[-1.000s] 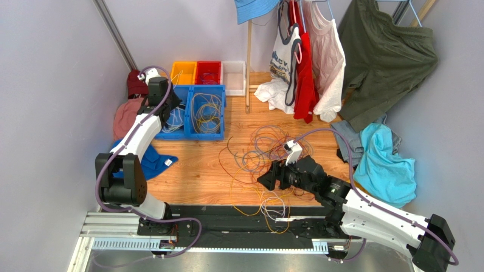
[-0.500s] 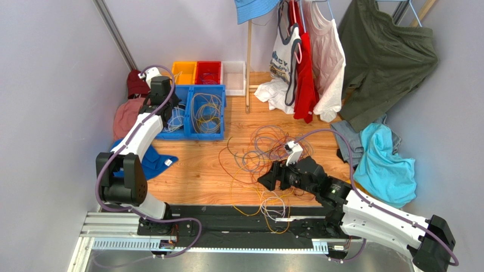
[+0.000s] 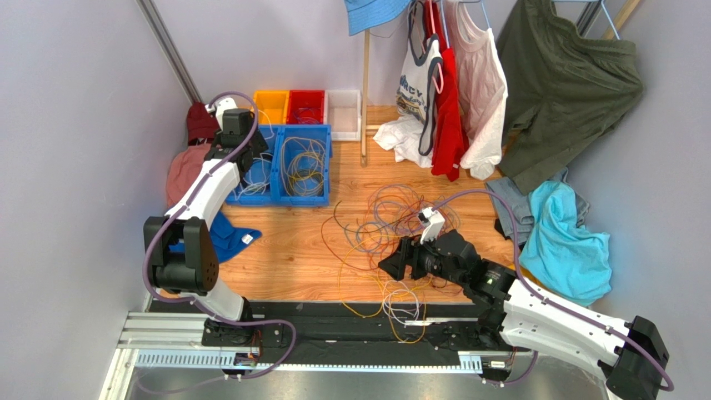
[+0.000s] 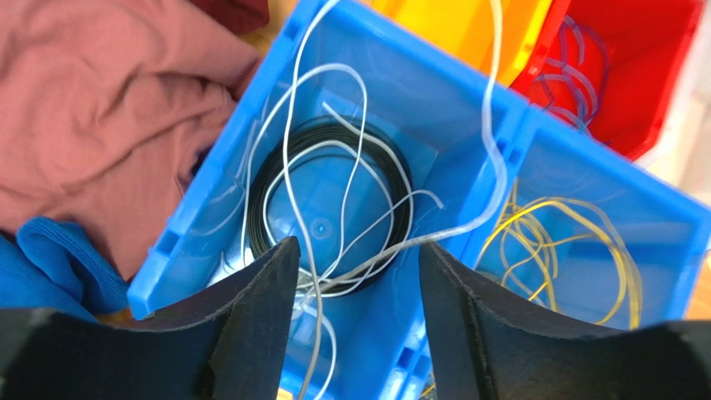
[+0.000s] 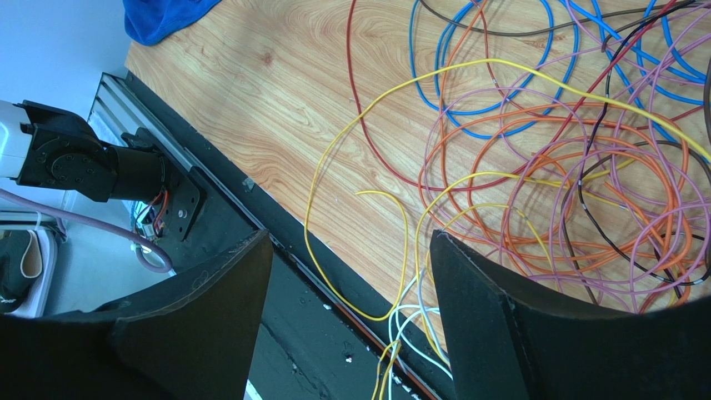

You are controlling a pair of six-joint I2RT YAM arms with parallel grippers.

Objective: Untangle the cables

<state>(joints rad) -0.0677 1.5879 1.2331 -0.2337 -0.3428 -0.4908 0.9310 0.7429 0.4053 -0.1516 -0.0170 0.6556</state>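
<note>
A tangle of orange, purple, blue, red and yellow cables (image 3: 385, 223) lies on the wooden table, seen close up in the right wrist view as looping cables (image 5: 567, 158). My right gripper (image 3: 392, 265) hovers open at the tangle's near-left edge, and between its jaws (image 5: 350, 237) nothing is held. Thin yellow and white strands trail over the black rail below it. My left gripper (image 3: 248, 160) hangs open over the left compartment of the blue bin (image 3: 279, 198). White cables (image 4: 494, 207) lie loose in that compartment, below the left gripper (image 4: 357, 250). Yellow cables (image 4: 567, 242) fill the right compartment.
Orange (image 3: 269, 107), red (image 3: 306, 106) and white (image 3: 344, 104) bins stand behind the blue one. Pink cloth (image 3: 185, 171) and blue cloth (image 3: 221, 237) lie left of it. Clothes on a rack (image 3: 451, 92) hang at the back, a turquoise cloth (image 3: 567, 242) lies right. A black rail (image 3: 350, 321) runs along the near edge.
My left gripper has opened from shut and shifted slightly farther back over the blue bin. The right arm has not moved.
</note>
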